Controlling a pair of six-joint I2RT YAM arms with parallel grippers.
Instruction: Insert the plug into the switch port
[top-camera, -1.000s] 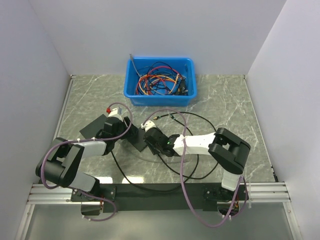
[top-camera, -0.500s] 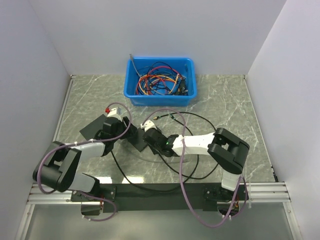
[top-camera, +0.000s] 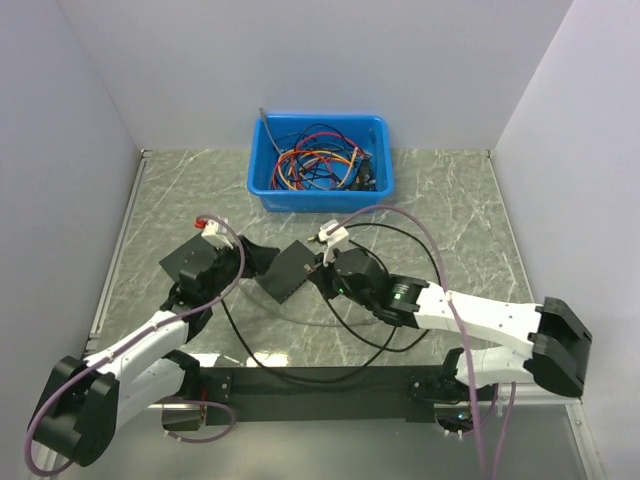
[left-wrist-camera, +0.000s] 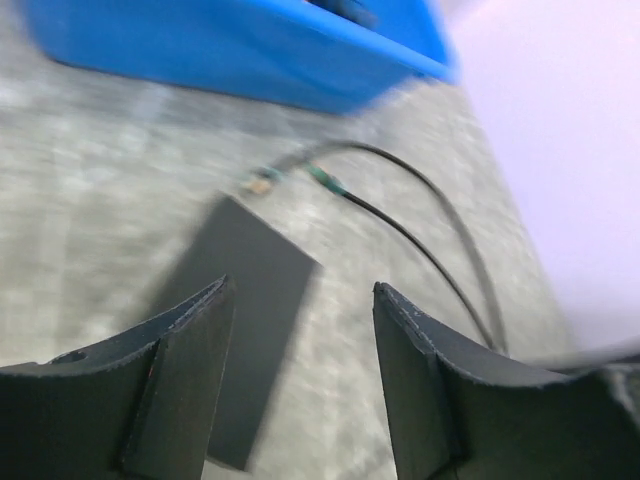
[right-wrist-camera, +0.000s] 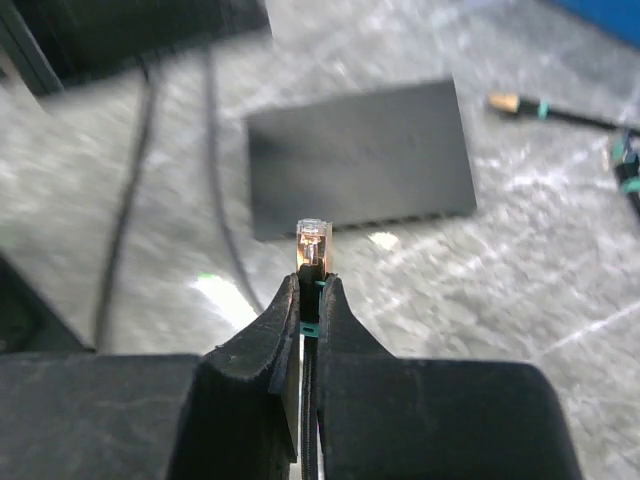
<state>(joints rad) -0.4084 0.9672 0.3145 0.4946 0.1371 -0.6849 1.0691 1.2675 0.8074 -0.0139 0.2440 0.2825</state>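
Observation:
The black switch (top-camera: 284, 272) lies flat on the marble table between my two grippers. It also shows in the left wrist view (left-wrist-camera: 240, 300) and in the right wrist view (right-wrist-camera: 360, 155), its port side facing the right gripper. My right gripper (right-wrist-camera: 311, 285) is shut on the clear plug (right-wrist-camera: 313, 243) of a black cable and holds it a short way in front of the ports. In the top view the right gripper (top-camera: 320, 270) is at the switch's right edge. My left gripper (left-wrist-camera: 300, 290) is open and empty, above the switch's left side (top-camera: 255, 258).
A blue bin (top-camera: 320, 160) of tangled cables stands at the back. The black cable (top-camera: 400, 300) loops over the table to the right and front of the switch. Its other end, with a gold tip (right-wrist-camera: 505, 101), lies behind the switch. White walls close in both sides.
Both arms have risen higher above the table. The switch now lies uncovered between them. The right gripper still holds the plug.

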